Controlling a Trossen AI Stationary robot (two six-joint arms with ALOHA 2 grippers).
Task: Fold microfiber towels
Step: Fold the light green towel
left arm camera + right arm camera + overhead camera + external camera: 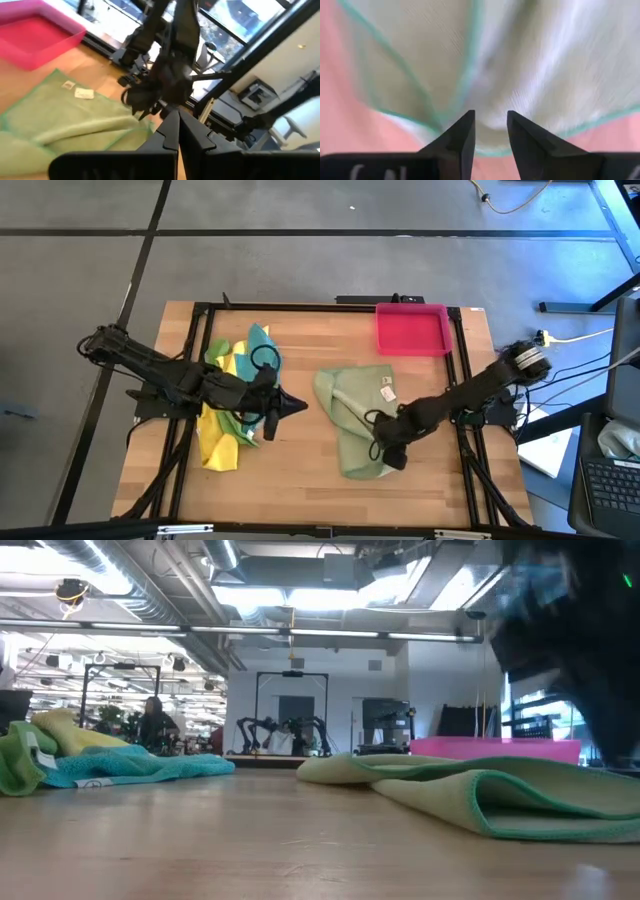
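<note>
A large pale olive towel [355,415] lies partly folded over on the table's middle right; it also shows in the low view [480,790] and the left wrist view [60,120]. My right gripper [388,452] is over its near part, fingers a little apart [491,127], with the cloth [520,60] close below. Yellow [220,445], bright green [215,355] and teal [260,345] towels lie in a heap at the left. My left gripper [300,406] is shut and empty [178,117], just right of that heap and pointing toward the olive towel. My right gripper comes at the olive towel from above, near its teal-stitched edge [445,117]. Whether its fingertips touch the cloth I cannot tell. The towel lies partly folded on the table.
A rigid pink-red tray [412,328] stands at the far right of the table, beyond the olive towel. A black frame [190,380] runs along the table's edges. Bare wood [300,470] shows between the heap and the olive towel.
</note>
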